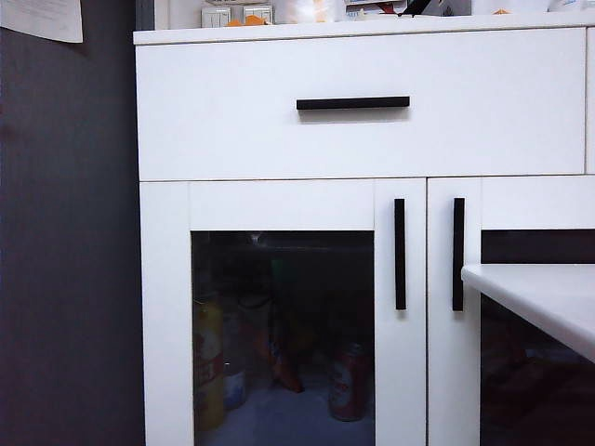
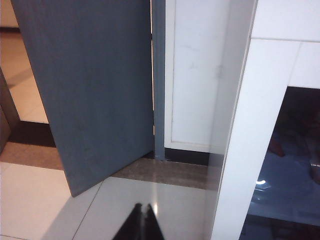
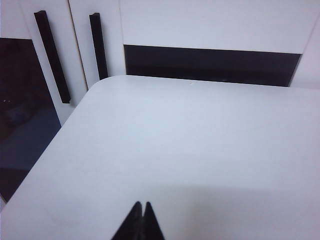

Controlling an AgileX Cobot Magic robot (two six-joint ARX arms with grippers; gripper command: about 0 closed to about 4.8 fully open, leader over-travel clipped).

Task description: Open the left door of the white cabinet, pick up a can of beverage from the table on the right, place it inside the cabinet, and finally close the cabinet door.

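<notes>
The white cabinet (image 1: 242, 121) fills the exterior view. Its left door (image 1: 284, 204) is shut, the black bar handle (image 1: 400, 253) upright at its right edge. Behind the door's dark glass a red can of beverage (image 1: 348, 383) stands upright on the cabinet floor. The white table (image 1: 548, 297) juts in at the right. Neither gripper shows in the exterior view. My left gripper (image 2: 142, 206) is shut and empty, high over the floor tiles beside the cabinet's left post (image 2: 250, 150). My right gripper (image 3: 141, 204) is shut and empty, just above the table (image 3: 190, 140).
A yellow bottle (image 1: 208, 362) and an orange packet (image 1: 284, 358) also stand behind the glass. The right door's handle (image 1: 458, 253) is next to the left one, and the drawer handle (image 1: 353, 103) is above. A grey room door (image 2: 95, 85) stands ajar left of the cabinet.
</notes>
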